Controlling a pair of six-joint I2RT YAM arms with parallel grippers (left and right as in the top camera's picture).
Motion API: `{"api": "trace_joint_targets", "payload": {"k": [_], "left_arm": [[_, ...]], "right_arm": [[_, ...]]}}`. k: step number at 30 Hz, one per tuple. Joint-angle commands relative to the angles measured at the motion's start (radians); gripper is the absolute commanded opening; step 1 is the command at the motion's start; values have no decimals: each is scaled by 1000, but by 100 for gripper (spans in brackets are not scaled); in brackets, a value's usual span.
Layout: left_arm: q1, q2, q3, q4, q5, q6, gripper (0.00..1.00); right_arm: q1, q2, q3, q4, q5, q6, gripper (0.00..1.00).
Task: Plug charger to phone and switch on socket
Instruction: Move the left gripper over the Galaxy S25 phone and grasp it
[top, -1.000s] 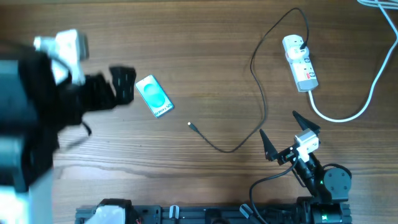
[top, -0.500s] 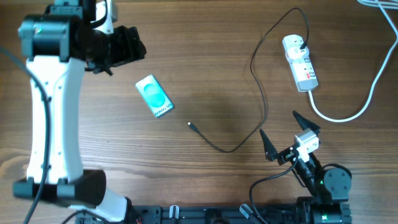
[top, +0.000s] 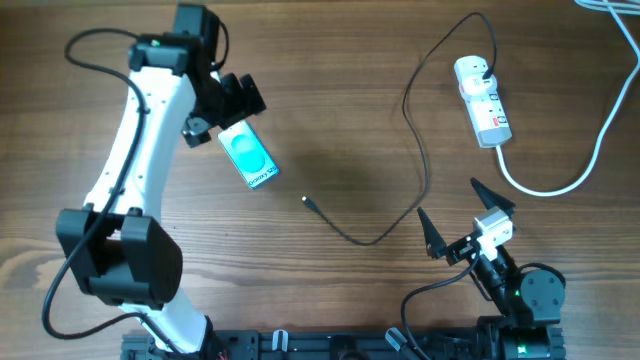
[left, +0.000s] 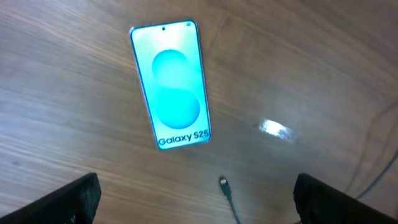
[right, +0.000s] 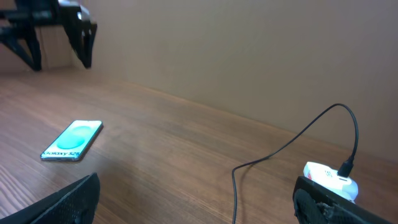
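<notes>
The phone (top: 248, 154) lies flat on the wooden table with its teal screen up; it also shows in the left wrist view (left: 170, 83) and in the right wrist view (right: 72, 141). The charger, a thin black cable (top: 420, 160), runs from the socket (top: 482, 100) to its free tip (top: 306, 201), also seen in the left wrist view (left: 222, 182). My left gripper (top: 232, 105) is open and empty, high above the phone's far end. My right gripper (top: 467, 215) is open and empty near the front right. The socket shows in the right wrist view (right: 329, 176).
A thick white cord (top: 590, 150) curves from the socket toward the right edge and back corner. The right arm's base (top: 525, 295) sits at the front edge.
The left arm has swung from the far left in toward the phone, and its gripper is now high above the phone's far end. The right arm, phone and cable have not moved.
</notes>
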Motion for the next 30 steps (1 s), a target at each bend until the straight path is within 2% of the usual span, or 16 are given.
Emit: {"api": "trace_joint_targets", "payload": {"k": [1, 5, 8, 11, 20, 27, 30], "left_arm": [[-20, 6, -118, 117, -18, -65, 100], [-36, 6, -223, 235, -25, -65, 100], [-35, 6, -275, 285, -30, -65, 100], [-35, 6, -330, 341, -103, -74, 100], [-36, 36, -458, 497, -121, -89, 100], [-36, 99, -467, 538, -121, -95, 100], [-36, 109, -467, 539, -121, -95, 95]], "right_arm": [[-3, -5, -1, 3, 0, 11, 100], [-3, -5, -1, 3, 0, 11, 100], [-3, -5, -1, 3, 0, 11, 100], [-3, -5, -1, 3, 0, 11, 100], [-3, -5, -1, 3, 0, 11, 100], [-3, -5, -1, 3, 0, 11, 100], [-3, -5, -1, 3, 0, 11, 100]]}}
